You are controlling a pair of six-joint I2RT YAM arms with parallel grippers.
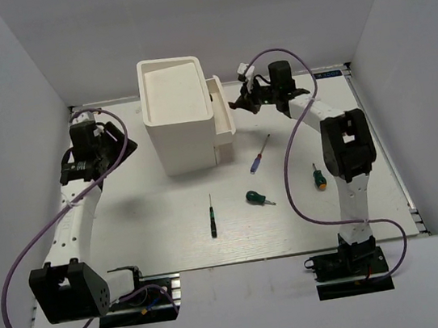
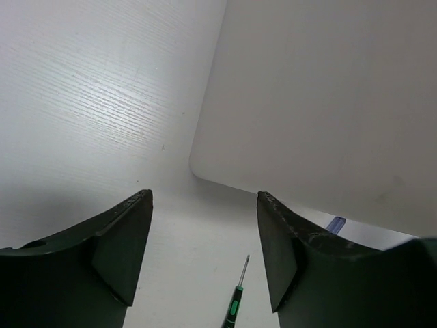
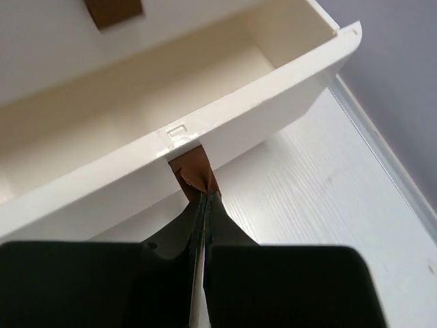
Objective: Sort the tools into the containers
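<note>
Brown tab (image 3: 192, 168) on the pulled-out drawer (image 3: 273, 89) is pinched in the right gripper's (image 3: 203, 195) closed fingers. Left gripper (image 2: 205, 198) hangs wide open, empty, beside the cabinet (image 1: 176, 117); four screwdrivers (image 1: 212, 217) lie on the table (image 1: 146, 223).

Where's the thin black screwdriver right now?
Top view: the thin black screwdriver lies on the table on the near side of the cabinet, just left of a stubby green screwdriver.
</note>
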